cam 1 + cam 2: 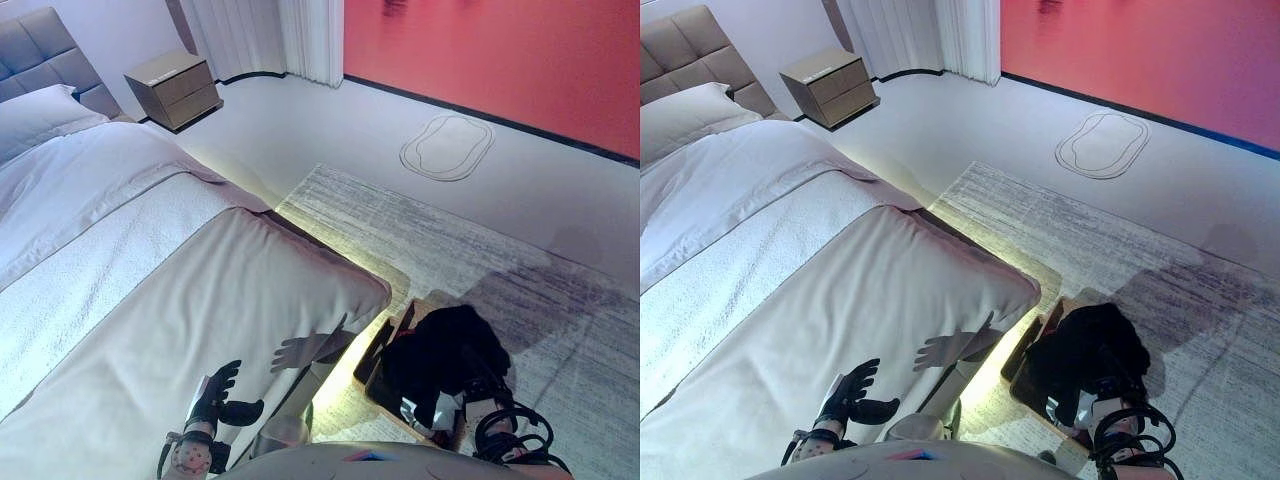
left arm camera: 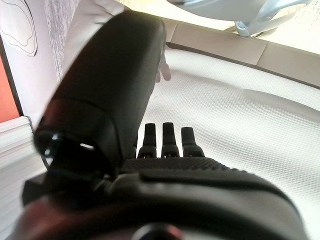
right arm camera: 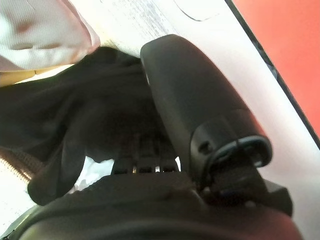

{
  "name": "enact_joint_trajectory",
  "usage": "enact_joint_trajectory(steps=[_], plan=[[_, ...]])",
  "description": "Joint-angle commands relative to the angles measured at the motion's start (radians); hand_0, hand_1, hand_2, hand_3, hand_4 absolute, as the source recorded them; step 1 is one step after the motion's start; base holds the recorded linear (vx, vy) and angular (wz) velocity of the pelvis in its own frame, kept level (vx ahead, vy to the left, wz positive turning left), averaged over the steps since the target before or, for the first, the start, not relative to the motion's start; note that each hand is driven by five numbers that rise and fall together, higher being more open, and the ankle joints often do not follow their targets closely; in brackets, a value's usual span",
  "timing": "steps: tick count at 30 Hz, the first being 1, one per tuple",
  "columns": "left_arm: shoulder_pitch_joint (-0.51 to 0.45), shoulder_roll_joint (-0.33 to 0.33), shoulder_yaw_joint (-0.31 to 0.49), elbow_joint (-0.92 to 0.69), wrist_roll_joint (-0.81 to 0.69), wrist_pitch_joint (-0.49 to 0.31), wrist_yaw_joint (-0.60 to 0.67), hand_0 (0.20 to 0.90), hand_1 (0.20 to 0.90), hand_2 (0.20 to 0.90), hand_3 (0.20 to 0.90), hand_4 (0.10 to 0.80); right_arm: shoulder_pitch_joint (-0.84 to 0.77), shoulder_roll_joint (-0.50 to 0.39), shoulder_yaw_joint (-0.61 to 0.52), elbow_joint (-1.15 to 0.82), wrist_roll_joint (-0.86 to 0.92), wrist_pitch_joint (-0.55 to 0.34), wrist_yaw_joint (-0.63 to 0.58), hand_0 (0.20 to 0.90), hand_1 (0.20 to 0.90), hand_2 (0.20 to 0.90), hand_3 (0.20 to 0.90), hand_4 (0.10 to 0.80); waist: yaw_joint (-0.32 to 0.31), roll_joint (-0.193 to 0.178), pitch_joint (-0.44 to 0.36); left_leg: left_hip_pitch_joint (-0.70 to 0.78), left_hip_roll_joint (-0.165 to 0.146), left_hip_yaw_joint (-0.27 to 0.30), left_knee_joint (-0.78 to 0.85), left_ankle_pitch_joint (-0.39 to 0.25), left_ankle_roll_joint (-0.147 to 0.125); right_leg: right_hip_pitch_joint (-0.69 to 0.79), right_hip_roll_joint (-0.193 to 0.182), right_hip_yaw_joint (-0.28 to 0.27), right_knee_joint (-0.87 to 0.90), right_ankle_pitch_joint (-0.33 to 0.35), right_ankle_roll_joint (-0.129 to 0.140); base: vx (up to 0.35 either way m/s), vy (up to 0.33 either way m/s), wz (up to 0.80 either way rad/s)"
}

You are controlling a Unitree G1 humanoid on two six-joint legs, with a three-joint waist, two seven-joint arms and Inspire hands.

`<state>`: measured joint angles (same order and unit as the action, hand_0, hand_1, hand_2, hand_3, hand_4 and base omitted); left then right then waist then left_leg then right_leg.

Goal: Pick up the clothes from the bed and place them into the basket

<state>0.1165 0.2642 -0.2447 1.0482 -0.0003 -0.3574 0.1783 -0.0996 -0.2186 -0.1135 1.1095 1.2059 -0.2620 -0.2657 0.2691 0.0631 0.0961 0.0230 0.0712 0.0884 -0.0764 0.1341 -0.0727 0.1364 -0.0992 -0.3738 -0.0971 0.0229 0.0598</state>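
Beside the bed (image 1: 150, 300), black clothes (image 1: 440, 355) heap shapelessly in the basket (image 1: 378, 362); right hand's (image 3: 150, 155) fingers hidden, left hand's (image 1: 215, 395) straight.

Nightstand (image 1: 176, 88) beside headboard (image 1: 45, 55); white curtain (image 1: 268, 35) at red wall (image 1: 480, 50); grey rug (image 1: 470, 250) on floor.

Black clothes (image 1: 1090, 350) in basket (image 1: 1025, 368)

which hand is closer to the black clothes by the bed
Right. The right hand is right at the black clothes piled in the basket on the floor; the left hand hovers open over the bed, apart from them.
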Motion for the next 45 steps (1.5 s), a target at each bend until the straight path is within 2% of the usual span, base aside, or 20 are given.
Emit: enact_joint_trajectory(steps=[1,11,15,17,19,22,25,29,36,45], plan=[[-0.071,0.048,-0.045,0.026,-0.012,-0.079,0.014,0.900,0.900,0.900,0.900,0.800,-0.086,-0.056,-0.022,-0.052,-0.017,-0.042,0.001,0.900,0.900,0.900,0.900,0.800,0.022,-0.030,0.002,-0.113,-0.041,-0.054,0.020,-0.014,-0.023,0.069,0.001,-0.095,0.035,-0.065,0.004,0.000,0.000,0.00],[-0.074,0.045,-0.036,0.023,-0.045,-0.071,0.005,0.900,0.900,0.900,0.900,0.800,-0.064,-0.029,-0.004,-0.017,-0.059,-0.001,0.030,0.900,0.900,0.900,0.900,0.800,0.017,-0.033,0.007,-0.117,-0.035,-0.055,0.034,-0.017,-0.025,0.064,0.004,-0.094,0.049,-0.075,-0.003,0.000,0.000,0.00],[-0.076,0.031,-0.018,0.029,-0.047,-0.066,-0.007,0.900,0.900,0.900,0.900,0.800,-0.046,-0.017,0.065,0.010,-0.310,0.048,0.035,0.900,0.900,0.900,0.900,0.800,0.017,-0.034,0.014,-0.128,-0.033,-0.063,0.052,-0.020,-0.026,0.055,0.006,-0.092,0.061,-0.082,-0.009,-0.009,-0.001,0.00],[-0.076,0.028,-0.014,0.033,-0.045,-0.066,-0.016,0.900,0.900,0.900,0.900,0.800,-0.040,-0.016,0.103,0.021,-0.356,0.066,0.036,0.900,0.900,0.900,0.900,0.800,0.017,-0.035,0.016,-0.135,-0.034,-0.066,0.056,-0.019,-0.026,0.051,0.007,-0.091,0.063,-0.081,-0.009,-0.037,-0.001,0.02],[-0.078,0.019,-0.006,0.042,-0.062,-0.056,-0.038,0.900,0.900,0.900,0.900,0.800,-0.031,-0.011,0.142,0.054,-0.429,0.107,0.057,0.900,0.900,0.900,0.900,0.800,0.016,-0.036,0.020,-0.137,-0.032,-0.068,0.057,-0.017,-0.026,0.049,0.008,-0.090,0.065,-0.083,-0.011,-0.048,0.013,0.08],[-0.092,0.003,0.008,0.060,-0.062,-0.007,-0.081,0.900,0.900,0.900,0.900,0.800,-0.010,-0.011,0.220,0.136,-0.611,0.245,0.118,0.900,0.900,0.900,0.900,0.800,0.010,-0.039,0.027,-0.137,-0.030,-0.066,0.058,-0.018,-0.025,0.046,0.008,-0.088,0.072,-0.087,-0.012,-0.068,0.015,0.09],[-0.110,-0.004,0.003,0.079,-0.061,0.020,-0.115,0.900,0.900,0.900,0.900,0.800,0.010,-0.010,0.270,0.205,-0.692,0.288,0.156,0.900,0.900,0.900,0.900,0.800,0.000,-0.041,0.031,-0.128,-0.025,-0.060,0.059,-0.024,-0.024,0.048,0.010,-0.086,0.079,-0.094,-0.015,-0.048,0.006,0.01],[-0.119,-0.012,0.001,0.098,-0.057,0.052,-0.136,0.900,0.900,0.900,0.900,0.800,0.023,-0.014,0.262,0.231,-0.693,0.322,0.167,0.900,0.900,0.900,0.900,0.800,-0.027,-0.042,0.025,-0.118,-0.023,-0.044,0.055,-0.026,-0.019,0.040,0.010,-0.072,0.083,-0.090,-0.011,-0.028,0.026,-0.01],[-0.139,-0.031,-0.023,0.108,-0.072,0.083,-0.122,0.900,0.900,0.900,0.900,0.800,0.044,-0.017,0.241,0.249,-0.742,0.294,0.210,0.900,0.900,0.900,0.900,0.800,-0.106,-0.046,0.027,-0.076,-0.011,0.027,0.044,-0.047,-0.013,0.017,0.003,-0.008,0.082,-0.075,0.003,-0.047,0.048,-0.20],[-0.159,-0.041,-0.043,0.110,-0.080,0.112,-0.132,0.900,0.900,0.900,0.900,0.800,0.032,-0.017,0.243,0.234,-0.771,0.250,0.222,0.900,0.900,0.900,0.900,0.800,-0.136,-0.043,0.028,-0.038,-0.006,0.061,0.033,-0.060,-0.011,0.008,-0.009,0.031,0.089,-0.064,0.011,-0.020,0.048,-0.16]])
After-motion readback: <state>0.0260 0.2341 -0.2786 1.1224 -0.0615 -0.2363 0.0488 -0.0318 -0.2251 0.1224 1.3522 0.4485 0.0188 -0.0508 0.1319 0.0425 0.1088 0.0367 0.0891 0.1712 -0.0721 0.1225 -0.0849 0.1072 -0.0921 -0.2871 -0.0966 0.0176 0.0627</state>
